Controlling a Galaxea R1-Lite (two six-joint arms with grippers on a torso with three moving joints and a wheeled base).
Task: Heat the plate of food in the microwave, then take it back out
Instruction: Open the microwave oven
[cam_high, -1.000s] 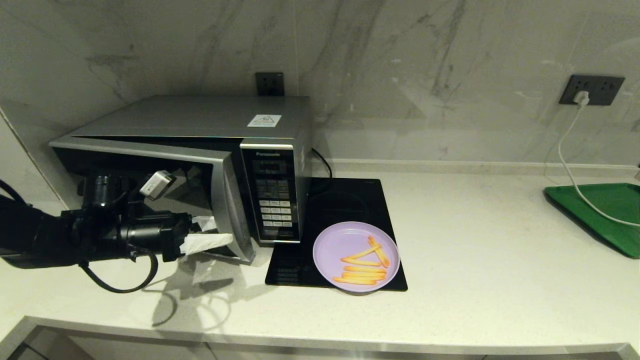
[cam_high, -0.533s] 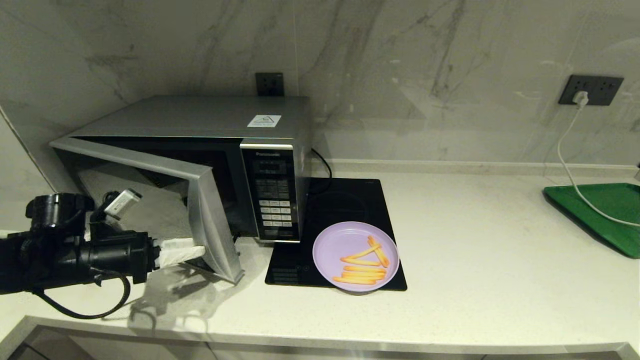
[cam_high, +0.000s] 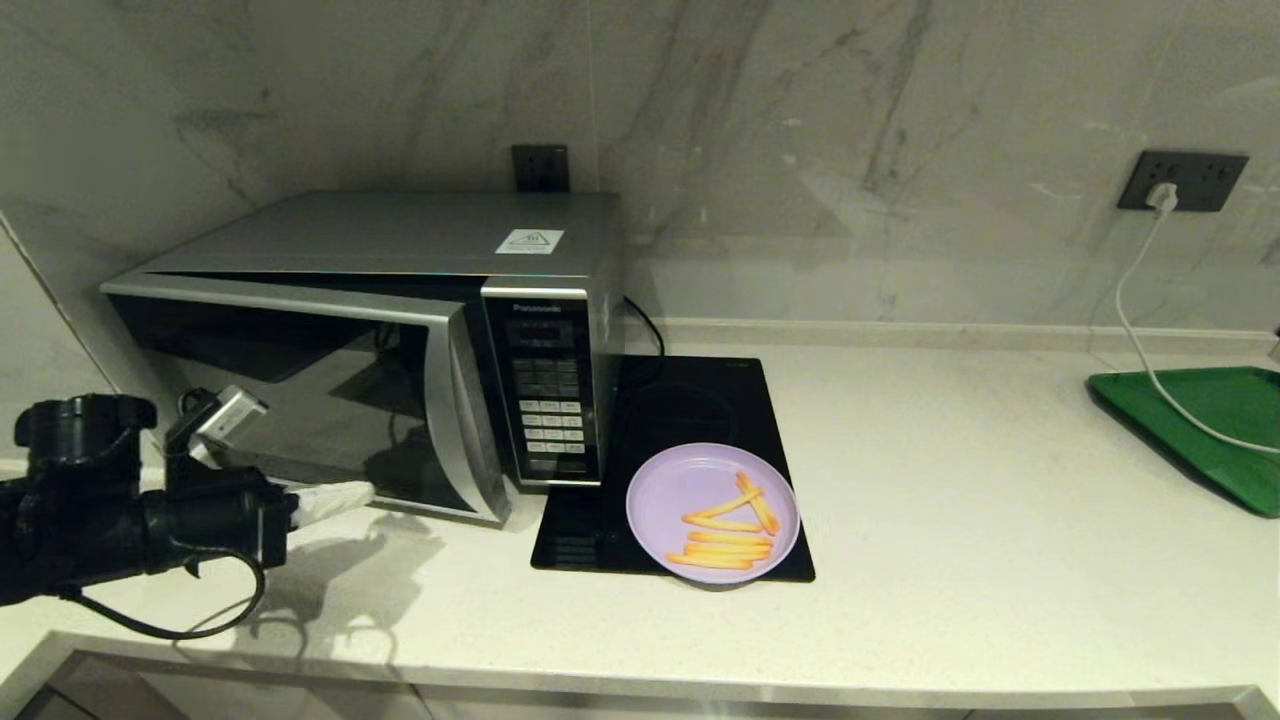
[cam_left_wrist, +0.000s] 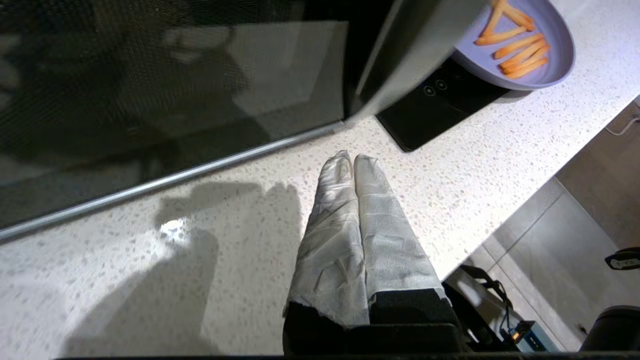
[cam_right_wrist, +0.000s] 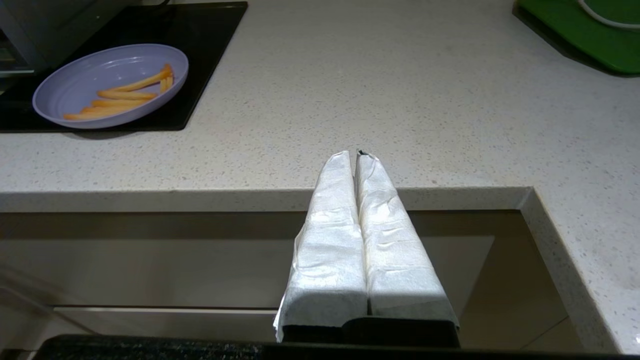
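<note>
White-wrapped fingertips of the left gripper (cam_high: 350, 492) pressed together, nothing between them; confirmed in the left wrist view (cam_left_wrist: 352, 162), pads flush along their length. Gripper sits low over the counter (cam_high: 950, 560), pointing level toward the lower edge of the microwave (cam_high: 400, 330) door (cam_high: 300, 400), close to it but apart. Can't see any contact with the door.

Door is ajar: hinged on the far-left side from the gripper, its free edge swung out a little from the button panel (cam_high: 548, 395), dark gap visible along the top. Dark glass reflects the arm.

Plate of food (cam_high: 712, 512), lilac, sits beyond the gripper tips, past the door's free edge, resting on the front right corner of the black hob (cam_high: 690, 400), slightly overhanging its front edge. Orange fry sticks lie on the half of the plate away from the gripper. Plate is outside the microwave, well apart from the fingertips.

Right gripper (cam_right_wrist: 357, 156) parked above the level of the counter's front edge, fingers also closed together and empty; not in the head view.

Green tray (cam_high: 1200, 425) far off on the opposite end of the counter from the left gripper, a white cable (cam_high: 1140, 330) draped over it from the wall socket (cam_high: 1183, 180).
</note>
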